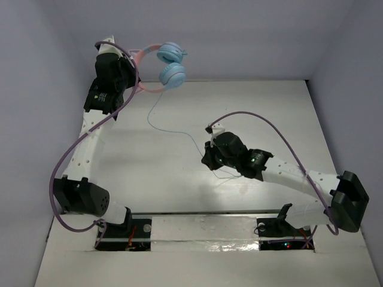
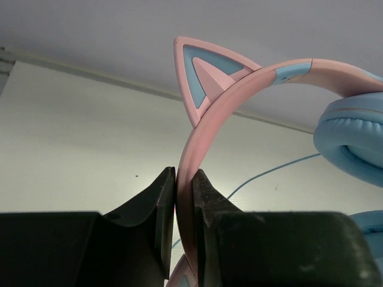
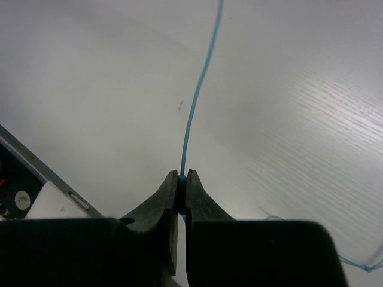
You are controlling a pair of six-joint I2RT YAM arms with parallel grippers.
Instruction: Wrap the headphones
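Observation:
The headphones [image 1: 167,67] hang above the table's far left, pink cat-ear headband [image 2: 200,131] to the left, two light-blue ear cups [image 1: 172,74] stacked to the right. My left gripper [image 1: 135,67] is shut on the headband, whose pink band runs between its jaws [image 2: 184,174]. One cat ear [image 2: 206,70] and an ear cup [image 2: 353,134] show beyond the fingers. The thin light-blue cable [image 1: 157,110] drops from the cups and runs across the table to my right gripper [image 1: 207,156]. This gripper [image 3: 181,176] is shut on the cable [image 3: 197,89], low over the table's middle.
Thick purple robot cables [image 1: 272,125] loop beside the left arm [image 1: 66,155] and over the right arm. A slack loop of blue cable [image 3: 359,262] lies on the white table [image 1: 281,107] near the right gripper. Grey walls enclose the table; both arm bases [image 1: 203,230] sit at the near edge.

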